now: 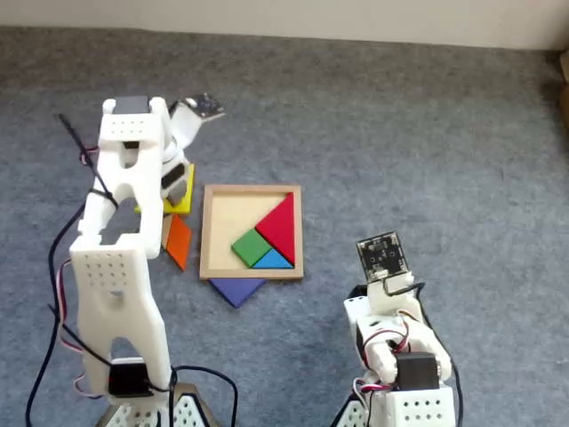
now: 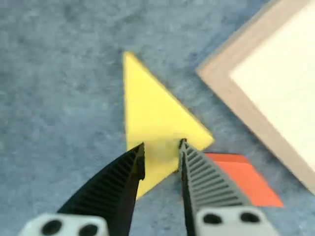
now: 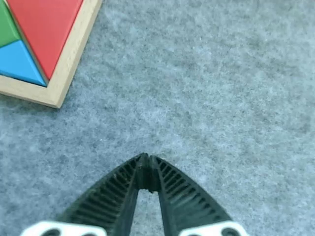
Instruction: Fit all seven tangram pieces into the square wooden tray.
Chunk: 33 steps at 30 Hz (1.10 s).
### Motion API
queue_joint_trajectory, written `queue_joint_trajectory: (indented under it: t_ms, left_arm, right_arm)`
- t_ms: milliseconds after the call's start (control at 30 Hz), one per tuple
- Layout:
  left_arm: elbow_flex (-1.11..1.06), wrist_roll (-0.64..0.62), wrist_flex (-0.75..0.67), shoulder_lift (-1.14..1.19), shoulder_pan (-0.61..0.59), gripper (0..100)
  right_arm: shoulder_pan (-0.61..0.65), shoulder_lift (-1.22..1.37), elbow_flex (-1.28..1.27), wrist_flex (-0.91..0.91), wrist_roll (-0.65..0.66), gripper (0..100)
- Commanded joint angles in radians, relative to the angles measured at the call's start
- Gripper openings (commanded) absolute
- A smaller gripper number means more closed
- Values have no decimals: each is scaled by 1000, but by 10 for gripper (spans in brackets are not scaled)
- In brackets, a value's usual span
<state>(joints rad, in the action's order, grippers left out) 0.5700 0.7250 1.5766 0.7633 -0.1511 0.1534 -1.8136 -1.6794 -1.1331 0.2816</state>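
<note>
Left hand spread astride the yellow triangle. Pinch looks next, then lift to the tray. Right hand pressed together.

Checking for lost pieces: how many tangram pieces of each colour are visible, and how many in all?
Red triangular piece: 1
Green square piece: 1
Light blue triangular piece: 1
Purple triangular piece: 1
Yellow triangular piece: 1
Orange flat piece: 1
Tan piece: 1
Total: 7 visible
</note>
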Motion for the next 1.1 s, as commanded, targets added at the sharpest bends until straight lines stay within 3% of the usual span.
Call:
queue_joint_trajectory:
  t_ms: [0, 167, 400, 733, 1067]
  left_arm:
    - [30, 6, 35, -53, 30, 109]
    - [31, 5, 29, -54, 25, 116]
    - [82, -114, 17, -48, -18, 270]
    - [114, -112, -66, 13, -38, 278]
    - [114, -21, -64, 85, -38, 291]
  right_arm:
    - [-30, -4, -133, -4, -6, 10]
    - [-47, -7, -133, -4, -6, 10]
    - [-47, -7, -133, -4, -6, 10]
    - [-47, -7, -133, -2, -6, 10]
    - [-47, -7, -133, 1, -6, 10]
